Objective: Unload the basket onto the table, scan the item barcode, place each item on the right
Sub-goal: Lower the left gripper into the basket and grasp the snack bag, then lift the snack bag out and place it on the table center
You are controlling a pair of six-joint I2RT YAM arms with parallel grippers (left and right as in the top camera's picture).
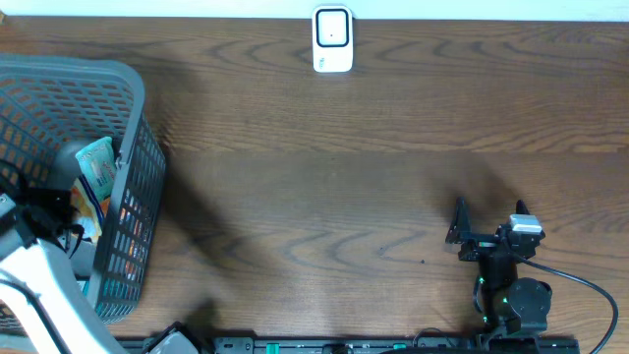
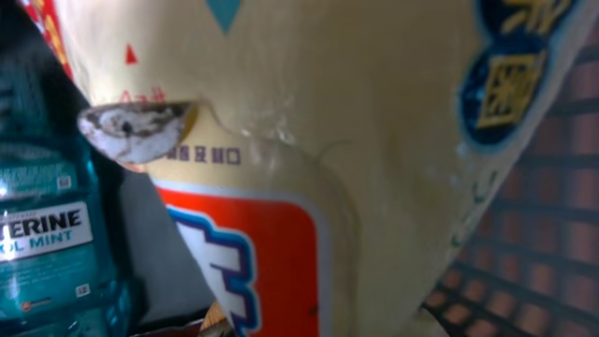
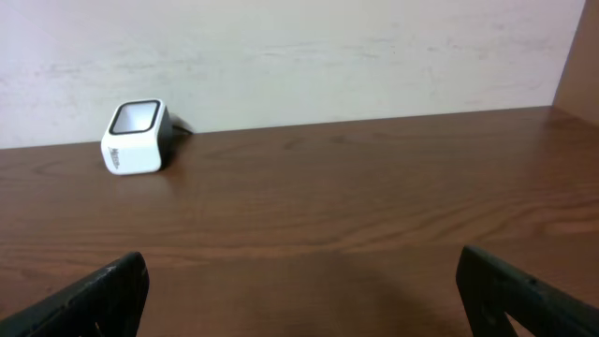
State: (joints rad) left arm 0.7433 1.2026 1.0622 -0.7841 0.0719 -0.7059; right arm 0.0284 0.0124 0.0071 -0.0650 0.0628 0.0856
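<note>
Two arms work at a dark wood-grain table that ends at a pale, plain wall. Left: a grey mesh basket stands at the table's left edge and holds the cream snack pouch beside a teal mouthwash bottle. The left gripper reaches into the basket with its jaws pressed together, and the pouch fills its camera; whether a fold is pinched cannot be told. Right: the right gripper sits well above the wood near the front edge, fingers spread wide. Far centre: a white barcode scanner stands upright by the wall, well apart from the basket and both arms.
</note>
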